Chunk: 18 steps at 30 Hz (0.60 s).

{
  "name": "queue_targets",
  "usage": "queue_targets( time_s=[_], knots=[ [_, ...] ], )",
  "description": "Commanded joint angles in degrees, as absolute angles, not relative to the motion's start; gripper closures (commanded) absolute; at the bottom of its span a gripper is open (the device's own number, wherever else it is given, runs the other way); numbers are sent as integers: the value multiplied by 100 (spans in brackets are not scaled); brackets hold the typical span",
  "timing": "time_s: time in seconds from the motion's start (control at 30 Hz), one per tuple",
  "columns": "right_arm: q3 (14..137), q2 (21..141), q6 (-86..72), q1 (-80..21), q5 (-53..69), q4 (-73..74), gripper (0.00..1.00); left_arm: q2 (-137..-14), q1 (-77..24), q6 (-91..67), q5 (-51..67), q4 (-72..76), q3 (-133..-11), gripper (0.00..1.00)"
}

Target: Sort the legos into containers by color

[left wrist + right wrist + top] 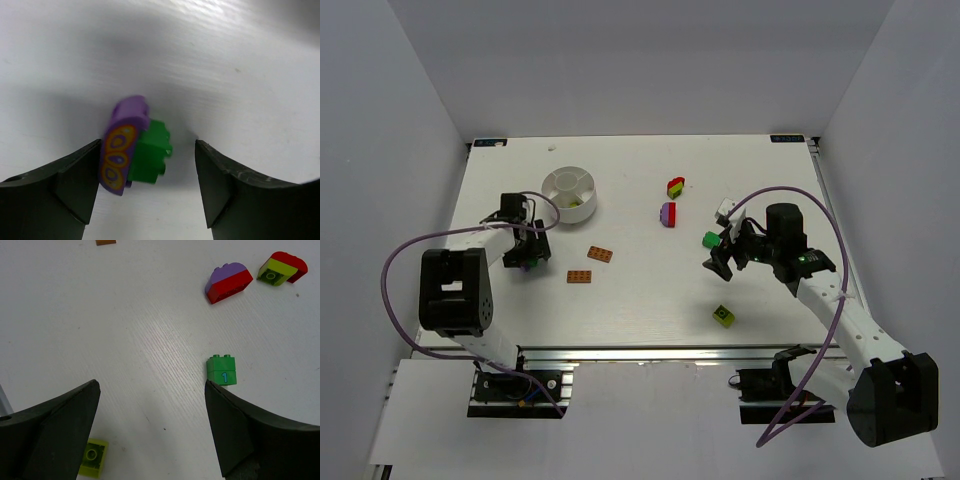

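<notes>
Left gripper [147, 145]: jaws apart, purple curved plastic brick with green block attached [125, 150] lying between fingers, against one, clear of other. Right gripper [150, 385]: spread wide, holding nothing; green numbered plastic cube [222, 371] on the table, well below the fingers.

We've got a plain white worktop [640, 300] boxed in by white walls [380, 120]. We spot a metal rail [650, 355] along its near edge.
</notes>
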<state>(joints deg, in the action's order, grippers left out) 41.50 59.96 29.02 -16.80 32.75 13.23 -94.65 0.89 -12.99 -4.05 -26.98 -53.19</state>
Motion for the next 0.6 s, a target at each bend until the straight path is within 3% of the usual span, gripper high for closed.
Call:
queue_targets(
  time_s=[0.0, 0.27, 0.57],
  knots=[
    [4359, 5906, 2988, -1714, 3340, 1248, 10, -9203, -219, -1424, -112, -2979, -5098, 18],
    [4359, 5889, 3006, -1714, 3349, 1257, 11, -9167, -404, -1503, -597, -2883, -4966, 24],
    [4351, 5880, 3015, -1705, 3392, 1266, 11, -8747, -439, -1731, -1273, -2857, -4957, 21]
  ],
)
